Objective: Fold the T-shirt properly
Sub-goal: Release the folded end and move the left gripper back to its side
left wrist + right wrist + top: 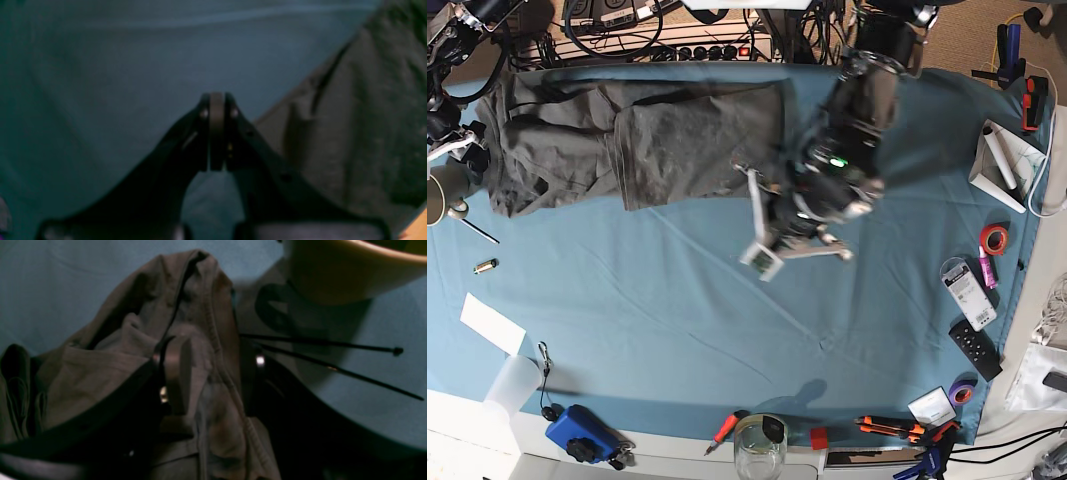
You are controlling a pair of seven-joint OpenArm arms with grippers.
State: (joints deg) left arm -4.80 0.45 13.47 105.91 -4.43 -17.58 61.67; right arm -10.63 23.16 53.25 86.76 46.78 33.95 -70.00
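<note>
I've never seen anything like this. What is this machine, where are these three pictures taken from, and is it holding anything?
It is a robot with two arms, meant to fold the dark T-shirt lying on the teal cloth. One picture looks down on the whole table; the other two come from cameras on the wrists. The left hand is shut on nothing, above bare cloth beside the shirt. The right hand has shirt fabric between its parted fingers; whether it grips is unclear.
</note>
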